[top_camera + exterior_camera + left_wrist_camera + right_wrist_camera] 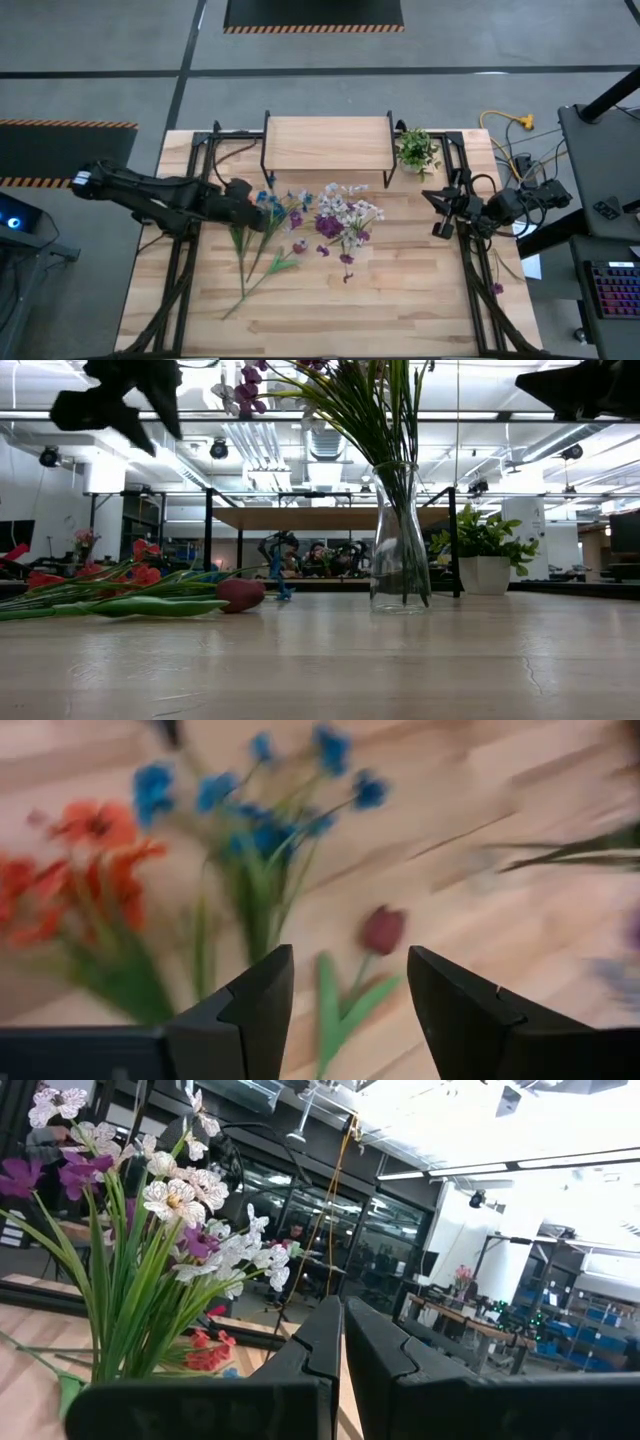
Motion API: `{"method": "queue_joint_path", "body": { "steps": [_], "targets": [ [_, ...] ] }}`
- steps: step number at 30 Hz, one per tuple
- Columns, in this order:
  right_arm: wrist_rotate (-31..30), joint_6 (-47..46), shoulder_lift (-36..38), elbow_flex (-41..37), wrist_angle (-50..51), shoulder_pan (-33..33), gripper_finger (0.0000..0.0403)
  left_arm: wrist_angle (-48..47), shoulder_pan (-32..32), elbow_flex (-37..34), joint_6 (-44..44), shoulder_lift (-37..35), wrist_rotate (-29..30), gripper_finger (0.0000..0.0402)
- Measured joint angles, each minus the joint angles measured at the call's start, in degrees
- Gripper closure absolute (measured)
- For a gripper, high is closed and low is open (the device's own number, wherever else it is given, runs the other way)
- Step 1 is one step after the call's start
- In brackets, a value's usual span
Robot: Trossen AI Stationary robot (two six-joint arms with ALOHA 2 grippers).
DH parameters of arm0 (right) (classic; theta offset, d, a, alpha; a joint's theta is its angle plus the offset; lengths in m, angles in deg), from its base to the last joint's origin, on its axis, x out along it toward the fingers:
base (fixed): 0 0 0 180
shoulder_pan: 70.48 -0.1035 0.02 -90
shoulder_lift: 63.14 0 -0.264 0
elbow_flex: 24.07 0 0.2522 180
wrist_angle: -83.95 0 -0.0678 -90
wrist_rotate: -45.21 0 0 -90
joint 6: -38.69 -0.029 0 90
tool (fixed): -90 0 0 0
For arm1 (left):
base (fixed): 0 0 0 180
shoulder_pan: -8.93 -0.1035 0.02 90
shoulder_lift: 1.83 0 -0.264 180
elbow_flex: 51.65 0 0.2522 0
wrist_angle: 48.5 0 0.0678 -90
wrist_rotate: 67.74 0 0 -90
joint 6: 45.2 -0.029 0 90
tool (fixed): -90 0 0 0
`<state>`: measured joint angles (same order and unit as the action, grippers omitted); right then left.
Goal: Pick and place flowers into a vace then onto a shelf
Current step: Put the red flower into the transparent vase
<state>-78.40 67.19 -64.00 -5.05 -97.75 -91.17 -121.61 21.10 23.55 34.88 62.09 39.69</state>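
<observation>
A clear glass vace [400, 565] stands upright on the table in front of the shelf [325, 143]. It holds a bunch of white and purple flowers [345, 215] by their stems. More flowers lie flat on the wood to its left: blue ones [265, 830], orange-red ones [85, 870] and a dark red bud [382, 930]. My left gripper [350, 960] hangs open above these loose flowers, pointing down at a slant, with nothing between its fingers. My right gripper [343, 1340] is shut and waits raised at the table's right side [436, 215].
A small green potted plant [415, 150] in a white pot stands at the shelf's right end. Black frame rails [180, 270] run along both table sides. Bare wood lies between the flowers and the near edge.
</observation>
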Motion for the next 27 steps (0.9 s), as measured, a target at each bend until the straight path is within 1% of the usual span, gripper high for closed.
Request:
{"method": "queue_joint_path", "body": {
  "steps": [4, 8, 11, 15, 17, 27],
  "targets": [
    [0.01, -0.01, -0.01, 0.00, 0.00, 0.00, 0.0394, -3.05, 0.00, 0.67, 3.16, 3.71, -4.22, 0.0221],
    [-0.01, -0.24, -0.02, 0.00, 0.02, 0.00, 0.0394, -4.70, 0.02, 0.62, 4.30, 8.12, -9.39, 0.0221],
    [0.01, -0.25, -0.02, 0.00, 0.02, 0.00, 0.0394, -9.28, 0.49, 0.62, 7.72, 11.53, -12.58, 0.0221],
    [0.01, -0.37, -0.02, 0.00, 0.07, -0.02, 0.0394, -18.46, 1.89, 0.58, 12.88, 15.72, -15.50, 0.0221],
    [0.01, -0.42, -0.02, 0.00, 0.07, -0.02, 0.0394, -20.60, 2.75, 0.58, 15.51, 16.99, -15.67, 0.0221],
    [0.01, -0.44, -0.02, 0.00, 0.11, -0.03, 0.0394, -19.48, 6.53, 0.45, 24.71, 21.51, -14.02, 0.0221]
  ]
}}
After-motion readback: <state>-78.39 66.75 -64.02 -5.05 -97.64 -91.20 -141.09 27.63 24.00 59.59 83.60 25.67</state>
